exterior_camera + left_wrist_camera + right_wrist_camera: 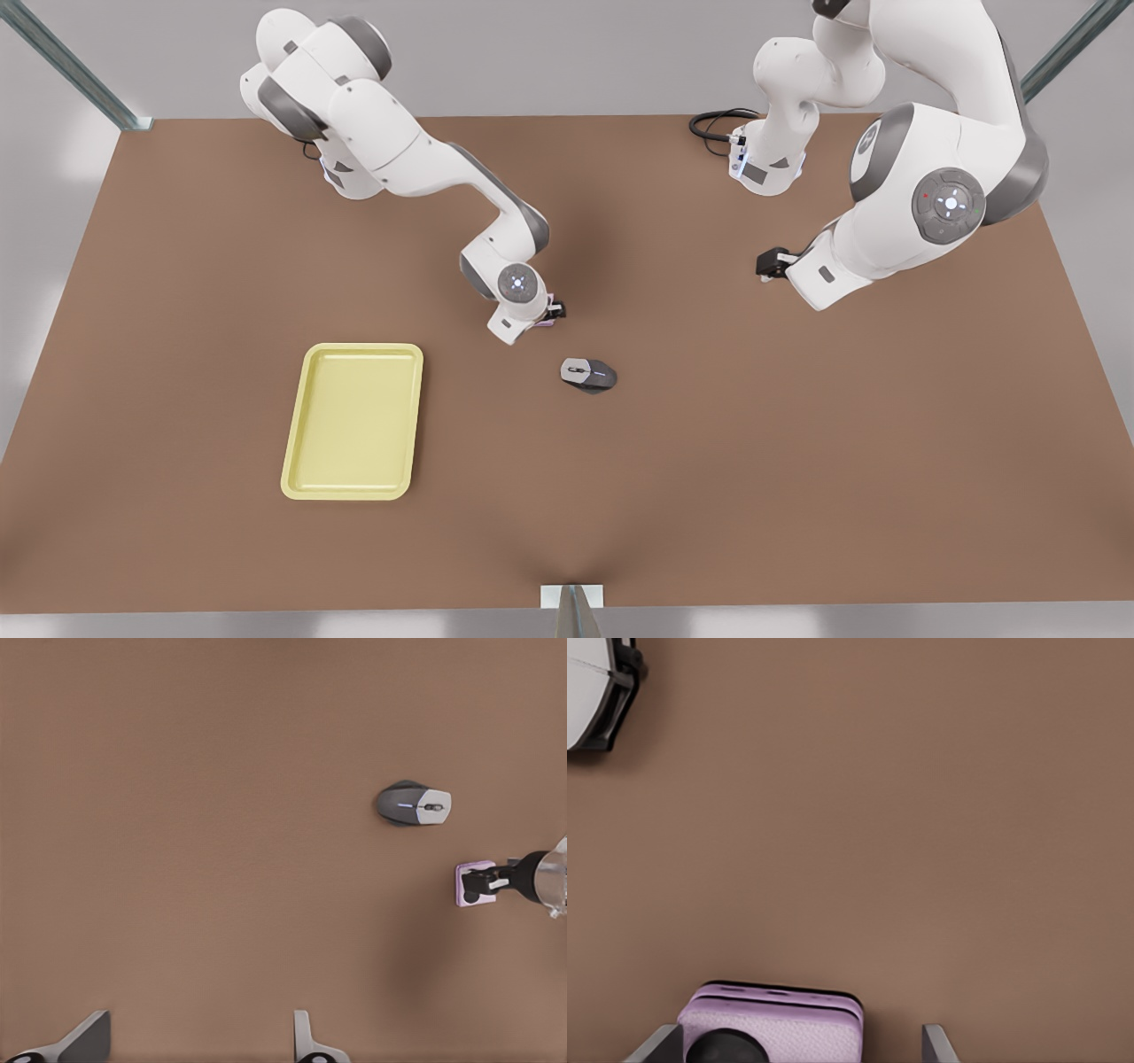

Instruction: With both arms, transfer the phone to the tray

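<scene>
The pale pink phone (pixel 775 1028) lies between the fingers of my right gripper (pixel 799 1032), which is open: one finger (pixel 656 1045) sits close to it, the other (pixel 939 1045) stands a gap away. In the front view this gripper (pixel 554 312) is low near the table's middle, with a sliver of the phone (pixel 544 324) beneath it. The left wrist view shows the phone (pixel 471 883) under the right gripper (pixel 493 882) from afar. My left gripper (pixel 769 263) hovers open at the front view's right, its fingers (pixel 89 1036) holding nothing. The yellow tray (pixel 353 421) lies at the front view's left.
A grey-and-black computer mouse (pixel 588 374) sits just in front of the right gripper and shows in the left wrist view as well (pixel 414 804). A black cable (pixel 713 124) loops by the arm base at the back right. Brown tabletop (pixel 797 461) stretches around.
</scene>
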Tool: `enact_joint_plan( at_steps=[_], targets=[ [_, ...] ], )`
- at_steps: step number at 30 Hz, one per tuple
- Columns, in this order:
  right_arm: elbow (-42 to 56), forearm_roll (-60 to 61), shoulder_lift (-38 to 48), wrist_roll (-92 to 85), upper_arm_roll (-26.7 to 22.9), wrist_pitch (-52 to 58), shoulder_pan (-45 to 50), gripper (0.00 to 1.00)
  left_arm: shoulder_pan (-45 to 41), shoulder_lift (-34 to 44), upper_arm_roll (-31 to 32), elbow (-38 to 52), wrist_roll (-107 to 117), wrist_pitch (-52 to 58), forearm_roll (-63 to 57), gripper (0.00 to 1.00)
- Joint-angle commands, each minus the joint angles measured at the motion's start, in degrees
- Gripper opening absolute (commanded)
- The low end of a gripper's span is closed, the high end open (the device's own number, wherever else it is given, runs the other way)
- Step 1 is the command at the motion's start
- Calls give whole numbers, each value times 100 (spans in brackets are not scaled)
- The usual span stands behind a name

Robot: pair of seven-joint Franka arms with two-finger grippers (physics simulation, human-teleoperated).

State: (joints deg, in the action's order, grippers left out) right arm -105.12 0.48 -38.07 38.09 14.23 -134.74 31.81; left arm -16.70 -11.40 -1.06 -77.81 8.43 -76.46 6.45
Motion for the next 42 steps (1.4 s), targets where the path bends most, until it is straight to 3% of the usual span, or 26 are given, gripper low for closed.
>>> enact_joint_plan(
  at_steps=[1,32,35,40,42],
  targets=[
    [18,5,-16,-671,0,-18,0,100,0,6,1,3,-61,26,-3,100],
    [18,-285,-122,-653,18,-141,79,100,0,-37,1,-33,-52,8,-3,100],
    [27,-312,-104,-653,18,-132,79,81,0,-37,0,-33,-52,8,-12,100],
    [88,-303,1,-644,18,-62,18,78,0,-37,-8,-33,-52,17,-12,100],
    [334,-277,379,-1110,18,869,-430,78,0,-37,-8,-33,-52,17,-12,100]
  ],
)
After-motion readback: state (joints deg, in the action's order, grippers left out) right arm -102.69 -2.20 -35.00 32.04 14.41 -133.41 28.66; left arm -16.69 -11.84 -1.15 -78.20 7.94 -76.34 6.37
